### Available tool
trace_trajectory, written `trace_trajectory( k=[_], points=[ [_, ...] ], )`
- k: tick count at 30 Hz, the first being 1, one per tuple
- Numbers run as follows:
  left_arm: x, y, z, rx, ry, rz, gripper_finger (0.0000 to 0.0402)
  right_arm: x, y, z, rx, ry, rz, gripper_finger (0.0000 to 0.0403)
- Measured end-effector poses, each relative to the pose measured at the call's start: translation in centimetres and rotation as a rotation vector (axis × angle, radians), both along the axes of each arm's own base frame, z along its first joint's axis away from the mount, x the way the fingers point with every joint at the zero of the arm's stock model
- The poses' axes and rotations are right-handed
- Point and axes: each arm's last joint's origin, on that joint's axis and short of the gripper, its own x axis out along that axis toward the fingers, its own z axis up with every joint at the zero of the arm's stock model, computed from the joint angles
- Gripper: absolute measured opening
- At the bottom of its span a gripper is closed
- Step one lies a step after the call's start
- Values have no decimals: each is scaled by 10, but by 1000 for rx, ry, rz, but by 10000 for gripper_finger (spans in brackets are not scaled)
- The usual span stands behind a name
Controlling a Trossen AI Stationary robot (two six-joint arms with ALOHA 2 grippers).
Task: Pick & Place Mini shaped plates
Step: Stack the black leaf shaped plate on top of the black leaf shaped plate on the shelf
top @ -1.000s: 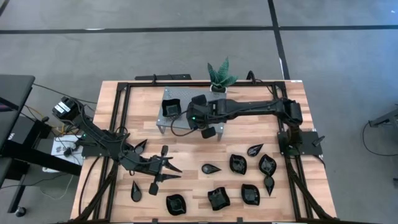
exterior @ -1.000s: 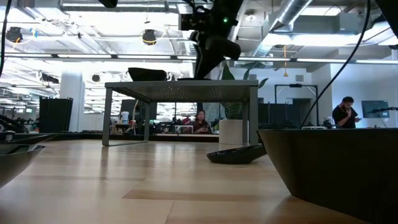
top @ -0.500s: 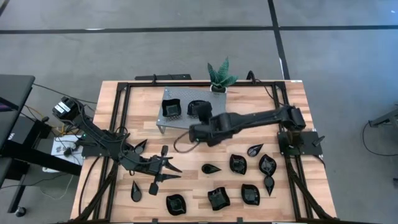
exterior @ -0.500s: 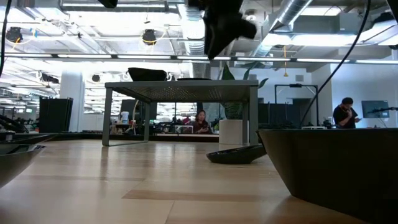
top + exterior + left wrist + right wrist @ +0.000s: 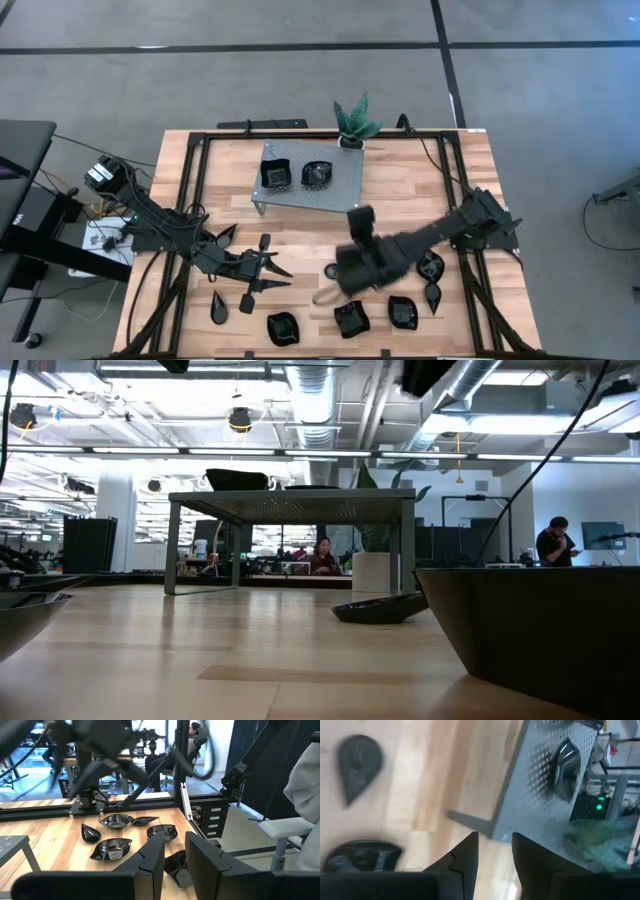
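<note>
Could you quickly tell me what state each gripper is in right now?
Left gripper: mostly closed, holding nothing.
Right gripper: open, holding nothing.

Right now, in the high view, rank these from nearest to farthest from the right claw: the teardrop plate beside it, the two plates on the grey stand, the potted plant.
1. Teardrop plate, on the table below the right claw.
2. Two plates on the grey stand, farther back and left.
3. Potted plant, at the table's far edge.
</note>
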Motion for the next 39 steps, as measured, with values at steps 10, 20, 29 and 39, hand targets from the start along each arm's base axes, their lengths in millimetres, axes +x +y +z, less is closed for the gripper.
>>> trace_trajectory(
  k=[10,20,29,39],
  points=[
    [0,0,0,-20,5,2,78,-37,71,-39,71,-45,149,107],
    [17,5,-24,22,82,53,92,-25,71,-98,421,-22,264,107],
    [16,-34,-44,-47,186,-114,134,-11,33,-116,540,-38,229,107],
    [2,-86,-84,-115,380,-282,136,8,26,-111,652,-130,319,107]
  ],
)
